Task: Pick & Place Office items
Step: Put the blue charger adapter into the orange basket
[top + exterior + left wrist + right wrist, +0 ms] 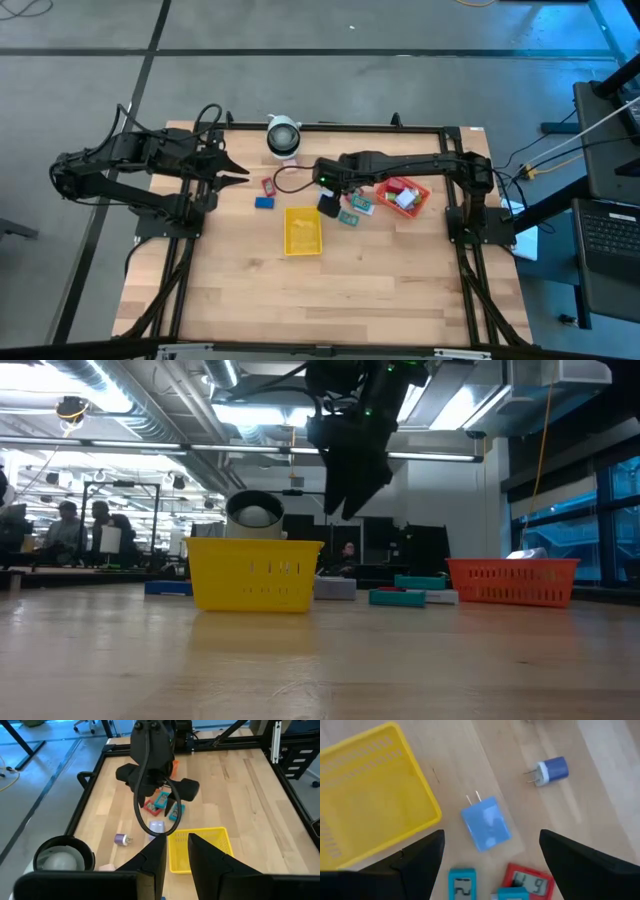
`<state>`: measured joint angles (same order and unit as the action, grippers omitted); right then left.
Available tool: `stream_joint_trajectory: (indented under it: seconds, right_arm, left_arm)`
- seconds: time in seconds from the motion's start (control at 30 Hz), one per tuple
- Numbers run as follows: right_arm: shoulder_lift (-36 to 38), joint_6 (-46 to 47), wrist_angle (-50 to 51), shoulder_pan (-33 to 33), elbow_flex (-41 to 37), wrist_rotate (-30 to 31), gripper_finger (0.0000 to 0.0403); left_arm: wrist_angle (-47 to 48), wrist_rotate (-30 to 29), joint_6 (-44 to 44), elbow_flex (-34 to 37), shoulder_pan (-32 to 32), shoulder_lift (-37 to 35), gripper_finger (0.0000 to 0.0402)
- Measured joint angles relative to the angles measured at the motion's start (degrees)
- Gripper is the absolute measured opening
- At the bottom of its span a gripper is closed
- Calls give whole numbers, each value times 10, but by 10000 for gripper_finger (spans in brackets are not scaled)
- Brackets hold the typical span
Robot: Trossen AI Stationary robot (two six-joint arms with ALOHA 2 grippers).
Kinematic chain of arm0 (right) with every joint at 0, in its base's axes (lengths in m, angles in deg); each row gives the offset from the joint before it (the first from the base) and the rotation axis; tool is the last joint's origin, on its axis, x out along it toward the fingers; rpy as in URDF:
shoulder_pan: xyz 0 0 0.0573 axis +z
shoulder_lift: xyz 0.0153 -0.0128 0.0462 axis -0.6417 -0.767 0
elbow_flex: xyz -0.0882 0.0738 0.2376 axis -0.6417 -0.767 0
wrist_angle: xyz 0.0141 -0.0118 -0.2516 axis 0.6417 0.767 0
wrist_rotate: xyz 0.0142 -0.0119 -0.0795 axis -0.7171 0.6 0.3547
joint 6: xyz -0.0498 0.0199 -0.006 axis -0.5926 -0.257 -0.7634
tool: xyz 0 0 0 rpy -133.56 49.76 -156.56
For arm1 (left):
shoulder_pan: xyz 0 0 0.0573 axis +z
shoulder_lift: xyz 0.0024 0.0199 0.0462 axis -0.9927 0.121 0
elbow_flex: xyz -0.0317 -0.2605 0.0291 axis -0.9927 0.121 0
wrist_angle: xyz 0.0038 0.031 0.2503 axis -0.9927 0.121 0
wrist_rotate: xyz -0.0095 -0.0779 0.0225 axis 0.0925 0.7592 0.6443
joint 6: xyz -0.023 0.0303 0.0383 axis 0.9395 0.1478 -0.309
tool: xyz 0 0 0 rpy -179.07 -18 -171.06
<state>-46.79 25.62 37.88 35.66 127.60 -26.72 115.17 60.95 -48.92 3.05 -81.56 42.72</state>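
The office items lie in the middle of the table. A light blue plug block [486,824] lies flat on the wood, right below my open right gripper [490,855], whose fingers hang well above it [350,485]. Beside it are a small blue round plug [551,771], teal packets [353,208] and a red packet [529,881]. A blue block [264,202] and a red piece [268,185] lie nearer my left gripper [238,176], which hovers slightly open at the table's left side. More red and white pieces sit in the red-orange tray [423,190].
The yellow tray [303,230] stands on the wood just toward the near edge from the items. A white round object with a dark centre [283,136] sits at the far edge. A black cable [140,795] loops down from the right arm. People show in the room behind.
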Motion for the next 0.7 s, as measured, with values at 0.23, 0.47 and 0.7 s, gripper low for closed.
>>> stream_joint_trajectory:
  seconds: [0.23,0.47,0.7]
  right_arm:
    - [0,23,-6,-20,0,-51,333]
    - [0,-19,0,-33,0,-96,321]
    - [0,-151,25,-20,0,-105,264]
  left_arm:
    - [0,19,0,0,0,-2,74]
    - [1,19,0,0,0,-2,74]
    - [1,19,0,0,0,-2,74]
